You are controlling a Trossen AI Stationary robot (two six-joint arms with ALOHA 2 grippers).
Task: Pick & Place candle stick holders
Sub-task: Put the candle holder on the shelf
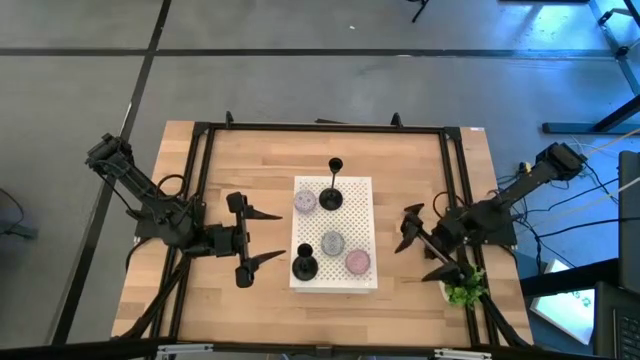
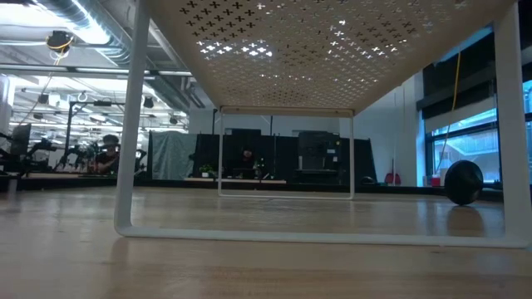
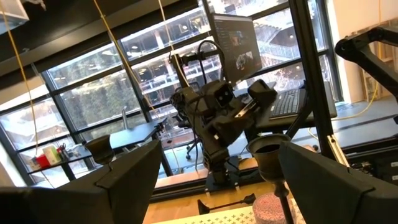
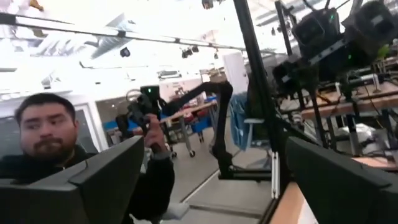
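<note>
Two candle stick holders (image 1: 331, 188) are standing beyond the wide, empty left hand (image 1: 262, 240); rigid, top-heavy, likely tippy. Grip mid-stem. Right hand (image 1: 418, 243) is moving, wide.

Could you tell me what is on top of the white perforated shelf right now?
On the shelf: two black holders and three round candles. From above, whatever lies beneath it is covered.
</note>
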